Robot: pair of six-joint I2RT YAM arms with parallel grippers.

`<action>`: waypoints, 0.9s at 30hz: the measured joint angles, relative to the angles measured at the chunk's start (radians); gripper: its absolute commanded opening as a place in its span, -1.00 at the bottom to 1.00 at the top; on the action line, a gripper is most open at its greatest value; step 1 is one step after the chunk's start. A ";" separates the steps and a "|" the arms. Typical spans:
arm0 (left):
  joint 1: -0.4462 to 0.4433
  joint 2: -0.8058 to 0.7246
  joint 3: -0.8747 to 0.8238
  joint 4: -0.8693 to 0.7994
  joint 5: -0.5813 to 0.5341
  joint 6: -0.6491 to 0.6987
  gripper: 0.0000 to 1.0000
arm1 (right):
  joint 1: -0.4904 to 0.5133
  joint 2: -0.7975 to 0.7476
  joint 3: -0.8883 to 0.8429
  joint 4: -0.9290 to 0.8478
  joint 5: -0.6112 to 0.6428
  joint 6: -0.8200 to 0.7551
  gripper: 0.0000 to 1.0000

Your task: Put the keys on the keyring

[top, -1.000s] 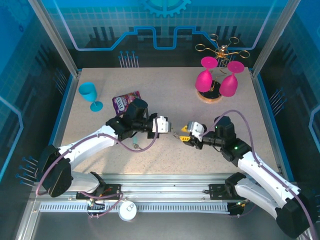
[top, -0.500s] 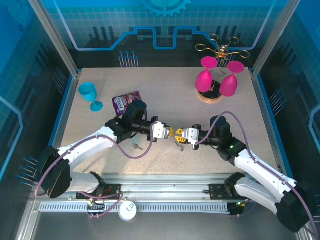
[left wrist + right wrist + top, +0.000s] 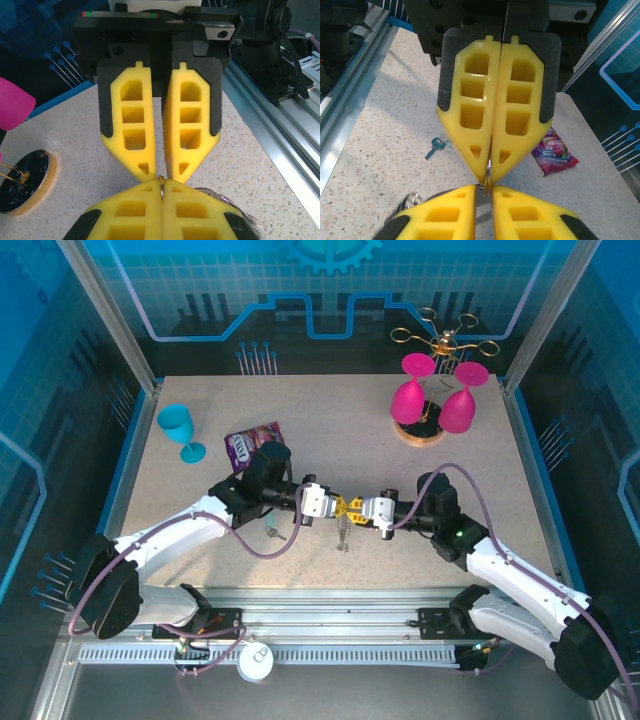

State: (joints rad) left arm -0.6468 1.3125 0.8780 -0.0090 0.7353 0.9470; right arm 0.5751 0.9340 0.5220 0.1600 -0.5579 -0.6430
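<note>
The keyring (image 3: 161, 181) hung in the air where the two grippers met tip to tip. I saw its thin metal ring edge-on, pinched by the left gripper (image 3: 341, 508), whose fingers (image 3: 470, 115) were pressed together on it, while the rest of it dangled below the tips. The right gripper (image 3: 359, 510) faced them nose to nose, its fingers (image 3: 132, 120) a narrow slit apart on either side of the ring; I could not tell whether they touched it. The teal-headed key (image 3: 436, 146) lay flat on the table (image 3: 440, 490) to the left of the left fingertips, apart from both grippers. A purple snack packet (image 3: 552, 152) lay further back on the left fingers' other side. Two pink glasses (image 3: 410, 400) stood well beyond the right fingers.
</note>
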 measured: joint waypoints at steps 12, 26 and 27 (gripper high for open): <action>0.005 -0.001 -0.013 0.029 -0.005 -0.056 -0.77 | 0.000 0.000 -0.016 0.035 0.018 0.038 -1.00; 0.001 -0.001 -0.045 0.034 -0.049 -0.079 -1.00 | 0.006 0.009 -0.050 0.060 0.027 0.052 -1.00; 0.001 -0.001 -0.045 0.031 -0.050 -0.077 -1.00 | 0.007 0.009 -0.050 0.059 0.028 0.052 -1.00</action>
State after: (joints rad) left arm -0.6460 1.3113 0.8330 0.0219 0.6857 0.8700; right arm 0.5819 0.9432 0.4721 0.2192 -0.5297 -0.5907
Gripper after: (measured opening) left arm 0.049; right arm 0.065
